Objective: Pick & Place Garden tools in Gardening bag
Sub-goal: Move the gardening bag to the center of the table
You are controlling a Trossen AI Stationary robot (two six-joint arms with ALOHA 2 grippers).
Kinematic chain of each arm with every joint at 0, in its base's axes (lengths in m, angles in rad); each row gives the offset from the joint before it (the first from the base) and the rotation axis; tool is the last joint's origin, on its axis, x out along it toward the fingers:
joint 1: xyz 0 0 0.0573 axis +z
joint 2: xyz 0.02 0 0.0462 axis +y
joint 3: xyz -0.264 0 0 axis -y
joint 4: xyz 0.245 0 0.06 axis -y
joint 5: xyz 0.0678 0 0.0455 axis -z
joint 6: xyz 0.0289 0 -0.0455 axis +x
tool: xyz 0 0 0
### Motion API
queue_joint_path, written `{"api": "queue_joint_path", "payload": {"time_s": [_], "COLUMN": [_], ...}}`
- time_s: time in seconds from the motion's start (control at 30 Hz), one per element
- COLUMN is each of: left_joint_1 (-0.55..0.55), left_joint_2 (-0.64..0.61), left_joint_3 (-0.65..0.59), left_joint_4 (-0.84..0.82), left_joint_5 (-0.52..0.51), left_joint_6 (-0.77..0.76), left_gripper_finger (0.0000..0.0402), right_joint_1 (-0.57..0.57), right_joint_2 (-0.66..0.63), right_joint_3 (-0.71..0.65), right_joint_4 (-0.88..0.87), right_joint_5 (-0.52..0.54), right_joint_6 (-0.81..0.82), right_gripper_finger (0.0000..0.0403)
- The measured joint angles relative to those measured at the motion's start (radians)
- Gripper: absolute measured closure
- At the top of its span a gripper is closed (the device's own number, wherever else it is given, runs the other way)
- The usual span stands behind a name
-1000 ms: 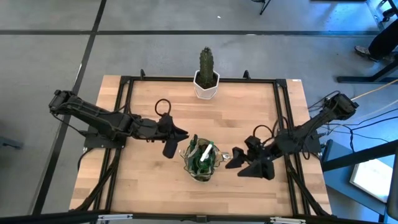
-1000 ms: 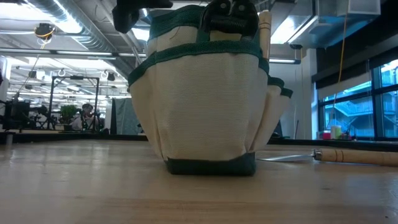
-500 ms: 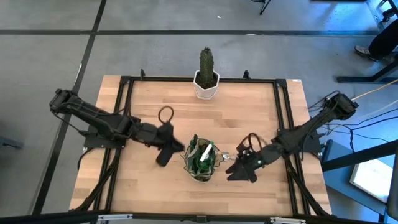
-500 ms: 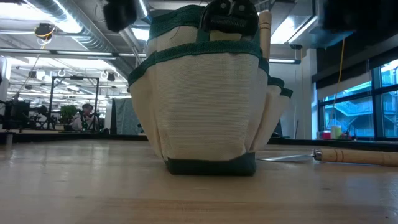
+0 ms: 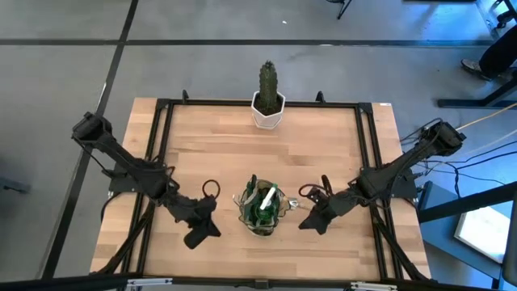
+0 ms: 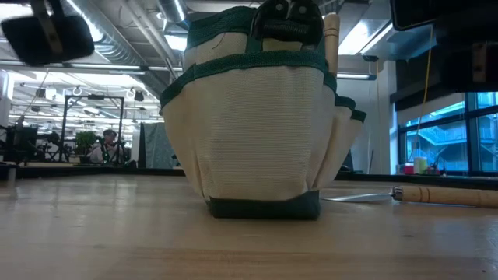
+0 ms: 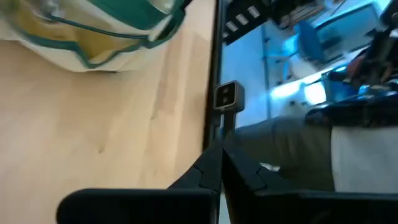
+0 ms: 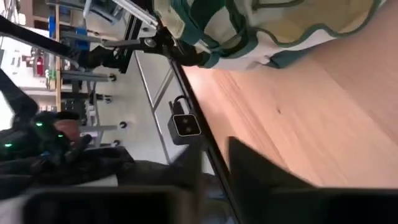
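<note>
1. High view: the bag [image 5: 260, 212] is sitting at the lower middle of the table [image 5: 323, 145], with tools [image 5: 263, 204] poking out of its top. The left claw [image 5: 198, 230] is hanging at the lower left of the bag, apart from it. The right claw [image 5: 311, 220] is hanging just right of the bag. A cactus [image 5: 267, 81] in a white pot [image 5: 268, 115] is standing at the top middle, well apart from both.

2. Low view: the bag is filling the middle, with dark shear handles [image 6: 288, 19] and a wooden handle [image 6: 332, 35] sticking out at the top. This view is showing a wooden-handled tool [image 6: 447, 194] lying flat on the table at the lower right, outside the bag. From above I can pick it out too.

3. Left wrist view: the fingers are pressing together at the bottom middle, clenched on nothing, and the bag is showing at the upper left.

4. Right wrist view: the fingers are standing a little apart, with only table edge showing between them, so this claw is released and empty. The bag is lying across the top.

5. The job looks nearly done, with that last tool waiting. The right claw is probably the one to use. It should be spreading wide, coming down square across the handle, and staying off the soft bag wall so the bag is not tipping.
</note>
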Motion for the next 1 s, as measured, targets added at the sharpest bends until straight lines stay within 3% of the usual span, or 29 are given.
{"api": "queue_joint_path", "payload": {"time_s": [0.1,0.33,0.57,0.8,1.0], "left_joint_1": [-0.003,0.026,0.008,-0.003,-0.024], "left_joint_2": [0.056,0.285,0.473,0.478,0.478], "left_joint_3": [-0.061,-0.079,0.052,0.060,0.059], "left_joint_4": [0.170,0.515,0.525,0.452,0.323], "left_joint_5": [-0.010,0.047,-0.059,-0.202,-0.274], "left_joint_6": [-0.020,-0.019,0.091,0.044,-0.081], "left_gripper_finger": [0.0400,0.0400,0.0400,0.0400,0.0400], "right_joint_1": [-0.012,0.009,0.027,0.027,0.005], "right_joint_2": [0.000,0.050,0.212,0.440,0.471], "right_joint_3": [0.000,-0.001,0.079,0.319,0.393], "right_joint_4": [0.006,0.055,0.113,-0.012,-0.157], "right_joint_5": [-0.037,-0.070,0.024,0.078,0.185], "right_joint_6": [-0.010,0.040,0.054,-0.128,-0.241], "right_gripper_finger": [0.0383,0.0400,0.0401,0.0402,0.0402]}}
